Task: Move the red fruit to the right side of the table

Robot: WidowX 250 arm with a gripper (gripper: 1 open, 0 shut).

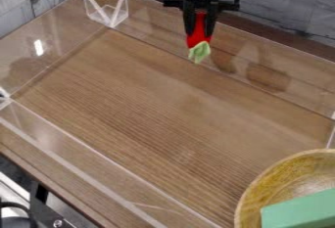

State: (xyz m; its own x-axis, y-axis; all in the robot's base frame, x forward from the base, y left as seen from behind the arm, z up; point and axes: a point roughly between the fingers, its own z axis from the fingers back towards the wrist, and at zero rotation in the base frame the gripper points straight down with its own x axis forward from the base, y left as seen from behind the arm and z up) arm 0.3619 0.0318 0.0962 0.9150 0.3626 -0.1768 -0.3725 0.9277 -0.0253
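Claw (199,36) gripping red fruit (199,42) above table (157,114), far side

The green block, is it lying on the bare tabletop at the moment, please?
No, the green block sits inside the wooden bowl at the lower right corner, not on the table.

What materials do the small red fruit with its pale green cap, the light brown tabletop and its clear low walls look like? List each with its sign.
Small red fruit: probably smooth plastic, judging by its solid red colour and pale green cap; too small to be sure.
Light brown tabletop: wood or wood-look laminate, showing straight grain lines and a soft sheen.
Clear low walls: likely acrylic, see-through with bright glints on the edges.
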